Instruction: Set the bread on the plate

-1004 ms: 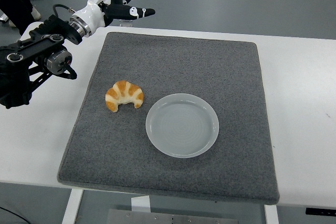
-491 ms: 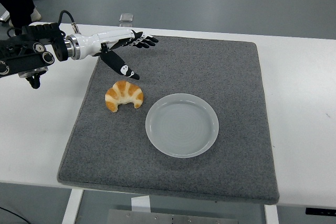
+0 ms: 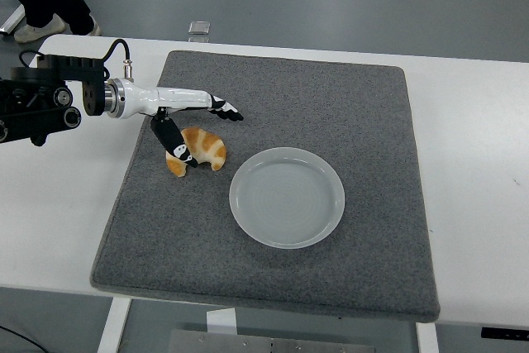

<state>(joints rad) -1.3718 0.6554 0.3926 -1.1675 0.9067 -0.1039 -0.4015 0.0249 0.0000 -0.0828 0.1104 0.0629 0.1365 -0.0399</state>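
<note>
Standing by the white table (image 3: 479,121), the first thing you notice is the big grey mat (image 3: 364,113) covering most of it, running nearly from the far edge to the near edge. The left arm (image 3: 50,105) comes in over the table's left edge, and it has dropped a lot in the last second: it was up high beyond the mat's far-left corner with the hand raised, and now it's stretched out low across the mat's left side.

The plate (image 3: 287,197) sits around the middle of the mat, a bit toward the near edge, nothing in it yet. Hasn't budged.

The left hand (image 3: 186,121) is now right over the bread (image 3: 202,148), a croissant lying just left of the plate, close but not touching it. The fingers are spread, pointing out past the croissant's far side, while the thumb hangs down over its left end. No real grip yet as far as I can tell, more like it's bracketing the thing. The croissant is in the same spot as before.

So my guess is that the reach is basically done and closing the hand comes next. Right arm isn't visible.
</note>
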